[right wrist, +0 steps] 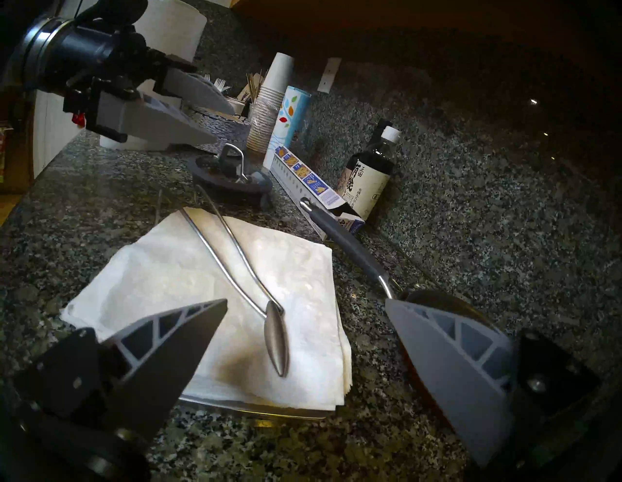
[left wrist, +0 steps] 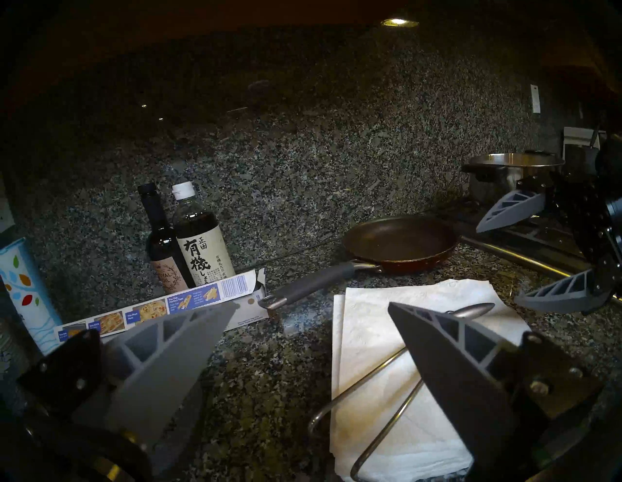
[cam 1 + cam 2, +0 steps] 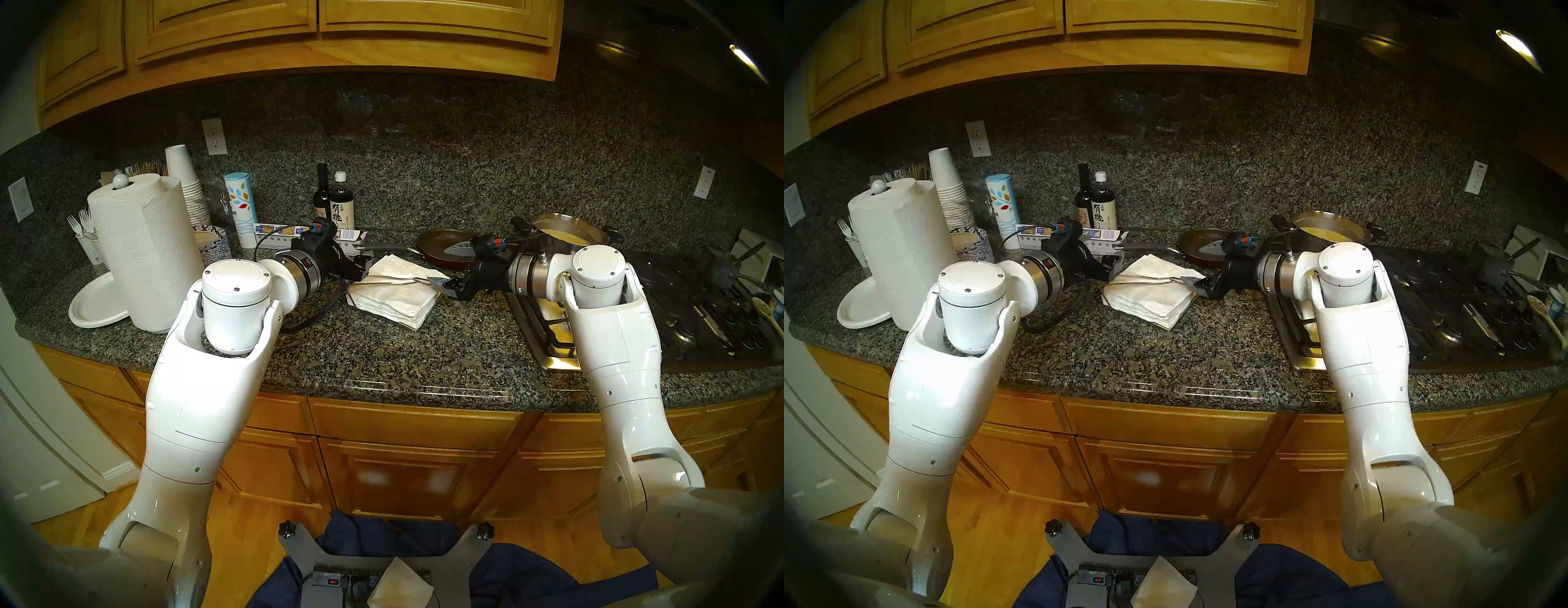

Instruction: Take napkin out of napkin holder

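Observation:
A stack of white square napkins [image 3: 392,295] lies in the napkin holder in the middle of the granite counter. The top napkin also shows in the other views [image 3: 1149,297] [image 2: 367,340] [image 1: 161,272]. The holder's thin metal arm [image 1: 232,252] lies across the top napkin, with its leaf-shaped tip [image 1: 277,343] resting on it. The holder's metal base [image 1: 255,413] shows under the stack. My left gripper [image 3: 365,265] [image 2: 313,304] is open and empty at the stack's left edge. My right gripper [image 3: 440,263] [image 1: 306,301] is open and empty at the right edge, near the leaf tip.
A frying pan [image 3: 445,248] lies just behind the napkins, its handle pointing left. A steel pot [image 3: 564,231] stands on the stove [image 3: 679,305] to the right. Two bottles [image 3: 335,204], a long box [image 3: 292,232], paper cups [image 3: 186,187], a paper towel roll [image 3: 144,254] and a plate [image 3: 95,303] stand at the back left.

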`<state>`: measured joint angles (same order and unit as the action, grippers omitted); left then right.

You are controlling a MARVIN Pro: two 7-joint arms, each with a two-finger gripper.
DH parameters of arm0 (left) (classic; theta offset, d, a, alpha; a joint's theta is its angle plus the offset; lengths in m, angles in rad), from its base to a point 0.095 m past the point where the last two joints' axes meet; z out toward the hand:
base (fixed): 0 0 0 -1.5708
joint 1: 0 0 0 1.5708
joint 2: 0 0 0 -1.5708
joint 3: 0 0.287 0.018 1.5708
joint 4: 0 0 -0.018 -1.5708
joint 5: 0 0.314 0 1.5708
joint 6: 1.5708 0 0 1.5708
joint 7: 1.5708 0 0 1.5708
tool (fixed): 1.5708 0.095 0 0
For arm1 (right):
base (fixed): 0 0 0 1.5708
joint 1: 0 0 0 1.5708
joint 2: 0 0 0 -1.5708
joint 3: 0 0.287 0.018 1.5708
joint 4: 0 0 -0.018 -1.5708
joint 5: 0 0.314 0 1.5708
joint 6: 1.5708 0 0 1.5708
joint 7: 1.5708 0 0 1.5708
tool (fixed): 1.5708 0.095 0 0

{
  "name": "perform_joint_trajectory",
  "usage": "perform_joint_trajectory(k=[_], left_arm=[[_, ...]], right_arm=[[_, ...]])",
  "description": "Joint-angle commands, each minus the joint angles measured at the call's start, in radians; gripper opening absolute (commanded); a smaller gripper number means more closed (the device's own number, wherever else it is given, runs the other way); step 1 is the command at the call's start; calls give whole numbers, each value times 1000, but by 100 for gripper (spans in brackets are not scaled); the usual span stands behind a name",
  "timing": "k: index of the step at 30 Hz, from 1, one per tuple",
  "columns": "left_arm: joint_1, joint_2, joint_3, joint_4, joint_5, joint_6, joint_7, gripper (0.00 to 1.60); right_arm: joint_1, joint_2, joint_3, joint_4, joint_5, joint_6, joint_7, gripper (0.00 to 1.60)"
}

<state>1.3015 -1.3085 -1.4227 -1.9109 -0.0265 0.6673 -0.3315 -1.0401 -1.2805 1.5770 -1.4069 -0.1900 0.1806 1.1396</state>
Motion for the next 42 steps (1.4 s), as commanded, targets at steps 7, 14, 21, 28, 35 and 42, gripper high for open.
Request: perform_joint_trajectory(k=[7, 14, 21, 28, 35, 42], left_arm=[[-34, 5, 0, -26, 15, -19, 5, 160], [-24, 12, -7, -32, 13, -24, 0, 160], [-18, 19, -14, -48, 11, -25, -5, 160], [-12, 21, -12, -56, 11, -25, -4, 160], [-8, 22, -12, -62, 11, -24, -3, 160], [-6, 24, -11, -68, 10, -23, -3, 160]], right_arm=[[62, -2, -13, 27, -3, -7, 3, 114], [87, 7, -35, 56, -12, 8, 23, 106], [109, 6, -49, 92, -21, 14, 29, 102], [122, 5, -35, 113, -7, 23, 49, 90], [125, 6, -34, 130, -9, 21, 61, 84], [137, 1, -44, 162, -17, 13, 65, 81]])
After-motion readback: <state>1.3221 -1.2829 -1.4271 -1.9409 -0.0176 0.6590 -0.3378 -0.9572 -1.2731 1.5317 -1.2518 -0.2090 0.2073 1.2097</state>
